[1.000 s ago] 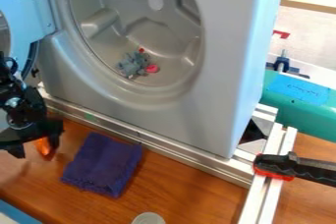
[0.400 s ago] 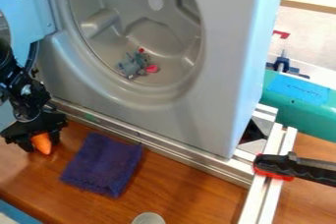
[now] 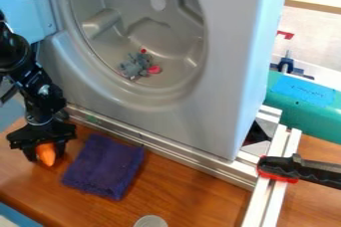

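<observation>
The black gripper (image 3: 45, 157) hangs at the left over the wooden table, shut on an orange, carrot-like object (image 3: 46, 152) whose tapered end points down between the two fingers. Just right of it lies a folded dark purple cloth (image 3: 104, 167) on the table. A small grey plush toy (image 3: 136, 65) with red and pink parts rests low inside the round drum (image 3: 148, 37) of a grey toy washer.
The washer body (image 3: 220, 96) stands behind a metal rail (image 3: 166, 153). Its blue door (image 3: 30, 14) is swung out at upper left. A black-and-red clamp (image 3: 293, 169) sits at right, a round lid (image 3: 151, 221) at the front edge.
The gripper has turned and shifted right and toward the front, with the orange object moving along in it. Cloth and plush toy have stayed put.
</observation>
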Controlling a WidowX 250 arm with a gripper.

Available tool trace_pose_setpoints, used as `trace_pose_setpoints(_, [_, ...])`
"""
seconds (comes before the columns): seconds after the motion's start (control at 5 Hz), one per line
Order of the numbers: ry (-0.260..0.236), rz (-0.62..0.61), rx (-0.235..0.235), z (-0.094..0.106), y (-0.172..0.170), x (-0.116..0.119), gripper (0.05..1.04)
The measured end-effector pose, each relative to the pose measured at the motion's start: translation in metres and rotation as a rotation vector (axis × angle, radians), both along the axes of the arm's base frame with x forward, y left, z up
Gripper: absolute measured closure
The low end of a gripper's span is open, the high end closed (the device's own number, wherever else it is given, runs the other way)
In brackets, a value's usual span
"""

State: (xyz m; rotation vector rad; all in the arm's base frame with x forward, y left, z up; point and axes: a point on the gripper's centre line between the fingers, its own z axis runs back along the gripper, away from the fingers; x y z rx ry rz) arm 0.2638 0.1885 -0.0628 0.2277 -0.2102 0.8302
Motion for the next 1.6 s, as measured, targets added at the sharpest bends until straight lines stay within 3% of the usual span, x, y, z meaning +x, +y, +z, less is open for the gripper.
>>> trace_pose_setpoints(0.2, [-0.055,-0.122,0.024,0.036,-0.011,0.009,0.411])
trace_pose_setpoints(0.4, [-0.183,-0.388,0.031,0.087,-0.03,0.028,0.411])
trace_pose_setpoints(0.6, [-0.304,-0.659,-0.008,0.125,-0.059,0.039,0.411])
trace_pose_setpoints(0.8, [-0.356,-0.788,-0.056,0.126,-0.07,0.06,0.411])
trace_pose_setpoints(1.0, [-0.363,-0.893,-0.062,0.125,-0.092,0.083,0.411])
trace_pose_setpoints(1.2, [-0.353,-1.011,-0.025,0.127,-0.113,0.104,0.411])
trace_pose_setpoints(1.4, [-0.327,-1.059,-0.035,0.127,-0.127,0.104,0.411])
trace_pose_setpoints(1.6, [-0.342,-1.039,0.002,0.135,-0.127,0.108,0.411])
